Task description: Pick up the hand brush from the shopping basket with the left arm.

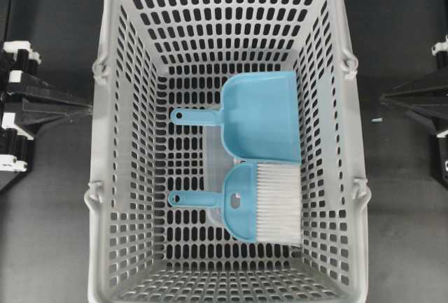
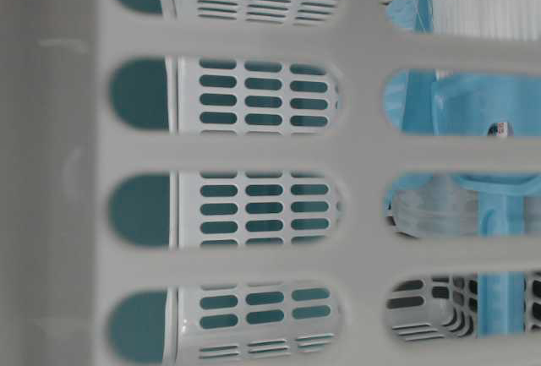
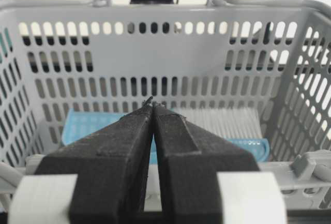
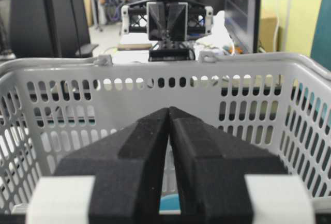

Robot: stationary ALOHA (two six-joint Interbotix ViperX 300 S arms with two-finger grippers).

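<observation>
The light-blue hand brush (image 1: 255, 203) lies flat on the floor of the grey shopping basket (image 1: 112, 142). Its thin handle (image 1: 190, 199) points left and its white bristles (image 1: 278, 201) point right. In the left wrist view the bristles (image 3: 225, 121) show beyond the basket's near rim. My left gripper (image 1: 88, 109) is outside the basket's left wall, shut and empty, with its tips together (image 3: 152, 103). My right gripper (image 1: 383, 98) is outside the right wall, also shut and empty (image 4: 169, 109).
A matching blue dustpan (image 1: 260, 115) lies just behind the brush, nearly touching it, and also shows in the left wrist view (image 3: 88, 124). A clear plastic piece (image 1: 214, 166) lies under both. The basket walls (image 3: 155, 43) stand between each gripper and the contents.
</observation>
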